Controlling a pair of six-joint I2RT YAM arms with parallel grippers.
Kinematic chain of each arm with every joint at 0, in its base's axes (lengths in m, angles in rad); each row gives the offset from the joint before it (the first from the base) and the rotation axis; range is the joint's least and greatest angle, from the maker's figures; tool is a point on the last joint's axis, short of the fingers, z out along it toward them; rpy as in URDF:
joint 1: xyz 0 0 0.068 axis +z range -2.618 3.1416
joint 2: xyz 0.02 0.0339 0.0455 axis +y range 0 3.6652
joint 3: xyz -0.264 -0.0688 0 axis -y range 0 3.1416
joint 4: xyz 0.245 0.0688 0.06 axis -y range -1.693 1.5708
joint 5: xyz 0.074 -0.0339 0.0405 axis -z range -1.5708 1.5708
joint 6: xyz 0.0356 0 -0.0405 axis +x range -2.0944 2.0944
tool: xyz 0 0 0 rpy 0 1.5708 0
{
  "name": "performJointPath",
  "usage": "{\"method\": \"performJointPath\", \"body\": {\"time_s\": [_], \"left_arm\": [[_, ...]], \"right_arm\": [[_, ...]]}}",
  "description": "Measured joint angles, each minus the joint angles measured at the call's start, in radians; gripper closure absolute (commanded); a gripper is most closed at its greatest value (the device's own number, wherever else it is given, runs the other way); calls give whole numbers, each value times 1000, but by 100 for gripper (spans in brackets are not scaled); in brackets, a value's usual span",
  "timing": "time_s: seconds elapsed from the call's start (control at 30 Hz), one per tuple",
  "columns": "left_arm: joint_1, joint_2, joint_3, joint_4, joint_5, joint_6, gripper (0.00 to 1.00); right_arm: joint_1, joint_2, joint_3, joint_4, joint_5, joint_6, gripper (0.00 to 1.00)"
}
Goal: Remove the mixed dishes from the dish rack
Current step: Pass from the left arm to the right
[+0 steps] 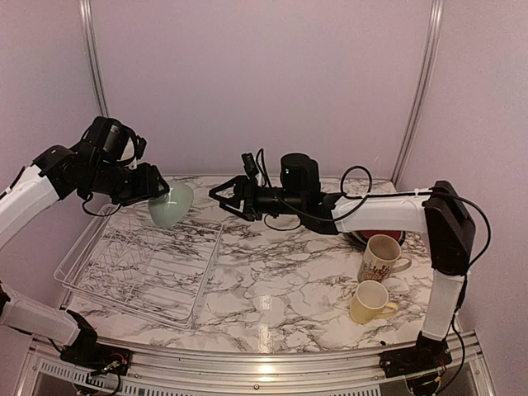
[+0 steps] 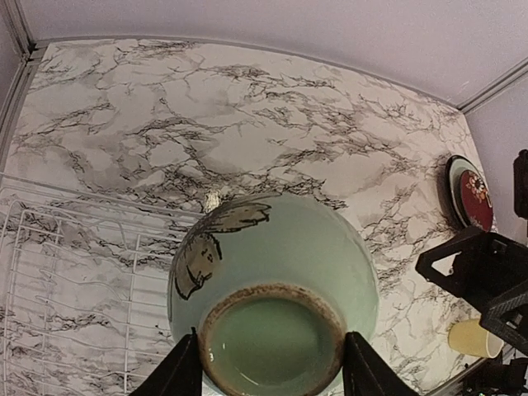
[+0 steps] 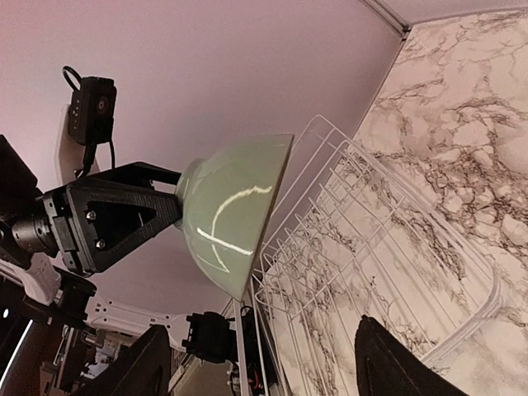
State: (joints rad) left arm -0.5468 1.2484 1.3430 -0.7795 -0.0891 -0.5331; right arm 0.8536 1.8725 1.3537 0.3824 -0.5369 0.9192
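Marble-patterned tabletop (image 1: 280,272) backed by plain pale walls carried everything. From overhead, the left gripper (image 1: 158,194) was clamped on the small pale green bowl (image 1: 172,205). It held the bowl in the air above the far right corner of the dish rack (image 1: 136,268), tipped on its side with the mouth facing away from the gripper. The right gripper (image 1: 221,200) hung near the bowl, jaws spread and grasping nothing.

Only the left wrist view showed the grip itself: 2 fingers (image 2: 177,371) pinched either side of the bowl's brown-edged foot ring, and a dark leaf was painted on its outer wall. Only the right wrist view showed the bowl in profile, its rim near the rack's wire edge; whether they touched could not be told.

Counted: 1 bowl, 2 mugs, 1 stack of plates, 1 rack. The cream floral mug (image 1: 381,257) and the pale yellow mug (image 1: 370,302) stood upright near each other on the table's right side, well apart from the rack. The stack, with a dark red patterned plate (image 1: 381,237) on top, sat behind the floral mug, mostly hidden overhead by the mug and the right arm; the left wrist view showed more of it.
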Motion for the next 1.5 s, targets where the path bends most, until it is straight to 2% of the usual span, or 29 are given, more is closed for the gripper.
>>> {"method": "performJointPath", "body": {"time_s": [0.23,0.4,0.6,0.77,0.8,0.83,0.93,1.03,1.13,1.2,1.33,1.5], "left_arm": [[0,-43,24,53,65,-29,74],[0,-47,16,119,136,-60,74],[0,-69,-43,224,216,-106,74],[0,-97,-115,309,278,-145,73],[0,-101,-129,327,293,-157,72],[0,-107,-146,350,319,-174,69],[-1,-119,-174,392,335,-188,43],[-6,-127,-202,411,345,-196,21],[-3,-148,-218,414,315,-183,6],[1,-174,-219,414,289,-180,2],[1,-219,-218,405,236,-154,1],[1,-245,-217,378,179,-129,1]], "right_arm": [[40,161,151,192,-66,153,27],[64,206,210,342,-101,236,38],[68,207,196,461,-106,292,63],[66,207,141,550,-94,318,100],[65,207,130,572,-89,334,100],[63,207,121,599,-95,338,100],[58,196,87,655,-89,346,100],[57,185,54,671,-90,341,100],[42,151,-5,631,-91,318,100],[21,117,-50,578,-90,278,100],[-34,-18,-172,362,-56,92,100],[-66,-218,-212,-38,138,-239,100]]}}
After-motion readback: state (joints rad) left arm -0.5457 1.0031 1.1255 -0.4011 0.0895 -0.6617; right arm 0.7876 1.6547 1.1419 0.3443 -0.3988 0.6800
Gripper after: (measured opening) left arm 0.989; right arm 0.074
